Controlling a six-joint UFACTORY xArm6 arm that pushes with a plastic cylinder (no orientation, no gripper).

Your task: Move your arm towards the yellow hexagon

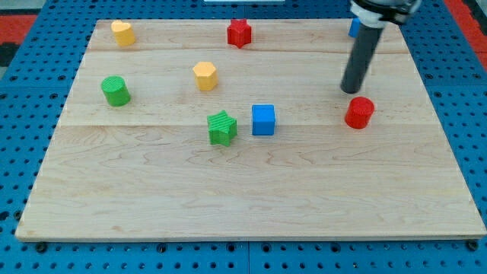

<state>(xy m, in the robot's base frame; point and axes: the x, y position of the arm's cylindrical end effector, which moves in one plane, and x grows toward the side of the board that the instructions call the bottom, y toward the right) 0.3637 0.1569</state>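
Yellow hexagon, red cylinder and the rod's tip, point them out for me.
yellow hexagon (205,75), camera view, middle of its top face
red cylinder (359,113), camera view, middle of its side
my tip (351,90), camera view, very end of the rod

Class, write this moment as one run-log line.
my tip: just above red cylinder | target: yellow hexagon, far left of tip | contact: none

My tip (351,90) just above red cylinder (359,113), yellow hexagon (205,75) well left.

Single camera, raised, looks down obliquely at wooden board (251,190) from its near edge, facing far edge; whole board in frame, blue pegboard (464,114) around it.
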